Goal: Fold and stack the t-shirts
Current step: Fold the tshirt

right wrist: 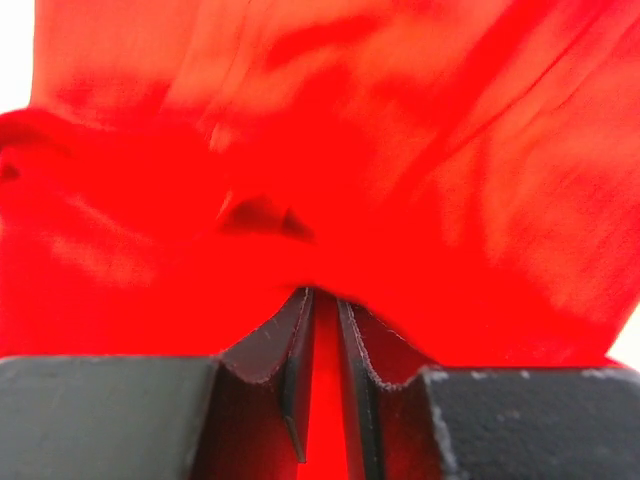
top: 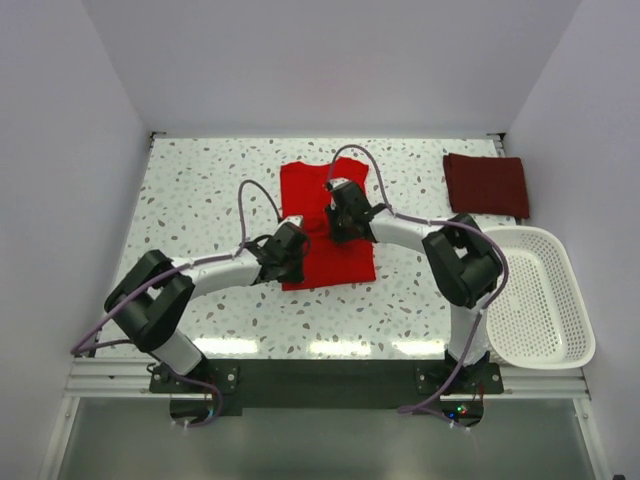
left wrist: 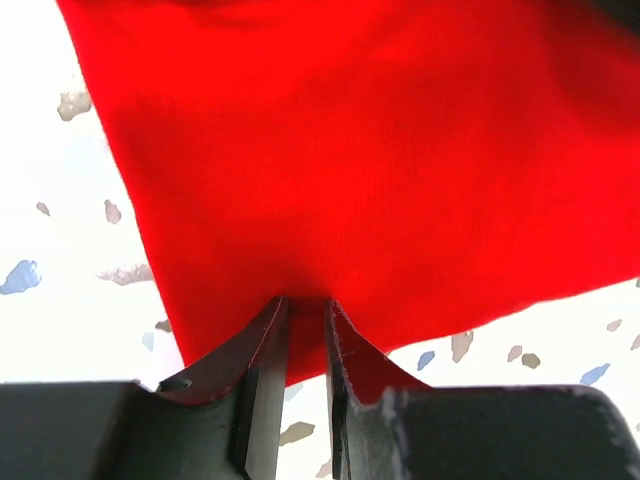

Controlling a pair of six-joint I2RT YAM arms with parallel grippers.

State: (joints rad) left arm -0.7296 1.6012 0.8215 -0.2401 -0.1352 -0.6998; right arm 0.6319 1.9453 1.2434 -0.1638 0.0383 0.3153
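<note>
Top external view of the bright red t-shirt (top: pixel 308 188) flat at table (top: pixel 200 190) centre, pinched at its 8 o'clock edge by the left gripper (left wrist: pixel 305 305), the right gripper (right wrist: pixel 325 295) over its middle, with the dark maroon t-shirt (top: pixel 487 185) folded at 2 o'clock beyond the white basket (top: pixel 585 330).

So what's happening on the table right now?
Both arms are on the bright red cloth t-shirt, spread mid-table. The left hand pinches its near-left edge; the right hand moves over bunched cloth near its middle. The dark maroon cloth t-shirt lies already folded at the far right, beyond the white plastic slatted basket. Nothing is stacked yet.
</note>
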